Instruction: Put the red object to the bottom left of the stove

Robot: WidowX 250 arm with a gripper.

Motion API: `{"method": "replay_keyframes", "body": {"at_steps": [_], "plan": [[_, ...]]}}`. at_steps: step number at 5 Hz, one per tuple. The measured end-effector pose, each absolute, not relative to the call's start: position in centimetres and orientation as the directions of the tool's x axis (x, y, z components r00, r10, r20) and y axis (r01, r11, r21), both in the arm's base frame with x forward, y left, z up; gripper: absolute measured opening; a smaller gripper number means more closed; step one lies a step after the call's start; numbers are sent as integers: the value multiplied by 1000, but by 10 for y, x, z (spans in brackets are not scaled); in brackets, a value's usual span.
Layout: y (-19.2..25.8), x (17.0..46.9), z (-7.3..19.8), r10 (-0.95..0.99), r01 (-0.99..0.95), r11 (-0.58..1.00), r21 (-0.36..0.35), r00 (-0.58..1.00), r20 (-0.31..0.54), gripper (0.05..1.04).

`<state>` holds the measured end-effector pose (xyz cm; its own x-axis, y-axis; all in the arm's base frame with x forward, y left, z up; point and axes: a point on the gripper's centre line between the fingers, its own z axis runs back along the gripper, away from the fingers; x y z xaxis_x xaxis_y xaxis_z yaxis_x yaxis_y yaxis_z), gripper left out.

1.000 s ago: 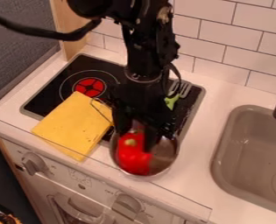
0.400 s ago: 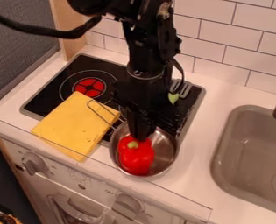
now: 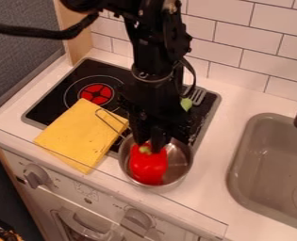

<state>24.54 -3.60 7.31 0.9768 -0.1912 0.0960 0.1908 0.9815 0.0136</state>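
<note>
Slightly farther back in the metal pot point(image 3: 183, 164) than a moment ago, the red bell pepper point(image 3: 149, 165) has shifted with its green stem toward the far side. It sits within the pot's rim, at the near right part of the stove point(image 3: 57, 96). Right above the pepper's stem is the gripper point(image 3: 151, 141); whether it is spread, pressed together or pinching the pepper, I cannot tell. Left of the pot lies a yellow cloth point(image 3: 81, 136), and to the right is the sink point(image 3: 273, 174).
</note>
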Motion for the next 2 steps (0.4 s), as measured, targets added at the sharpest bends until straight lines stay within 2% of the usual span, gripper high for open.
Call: {"method": "replay_keyframes", "body": {"at_steps": [1, 2], "plan": [[-35, 244, 74, -192, 191, 981, 21, 977, 97, 844], [-34, 243, 73, -188, 186, 982, 26, 978, 94, 1012]]}}
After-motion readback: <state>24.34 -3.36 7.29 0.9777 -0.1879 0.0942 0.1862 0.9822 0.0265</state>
